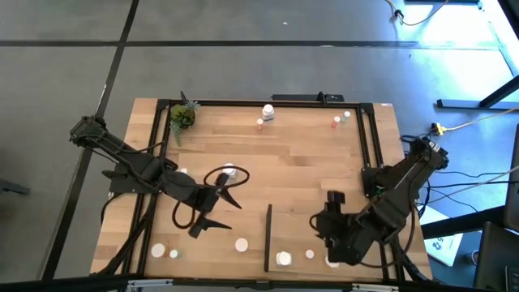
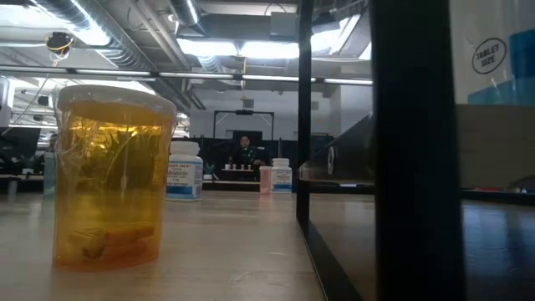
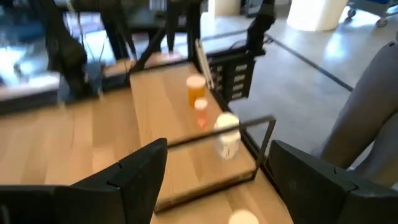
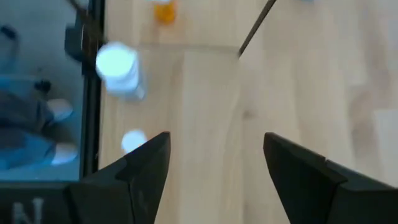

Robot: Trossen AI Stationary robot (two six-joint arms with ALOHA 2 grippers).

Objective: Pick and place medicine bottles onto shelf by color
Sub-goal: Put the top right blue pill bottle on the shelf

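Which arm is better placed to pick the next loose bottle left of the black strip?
Left, probably. Its open end effector hangs empty near the small white round bottle; the right end effector, also open, is beyond the thin black upright strip, over the shelf side.

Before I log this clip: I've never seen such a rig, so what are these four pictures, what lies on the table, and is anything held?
They show one moment from four cameras. The overhead picture shows a wooden table and two dark robot arms. The left pincer is over the middle left, with its fingers apart around nothing. The right pincer is near the front right. The other pictures come from table height and from a camera on each wrist; in both wrist pictures the dark fingers stand apart, nothing between them. Small medicine bottles are scattered along the far edge and the near edge. An amber bottle stands close to the table-height camera. A small potted plant sits in the far left corner, and a thin black strip stands upright near the front.
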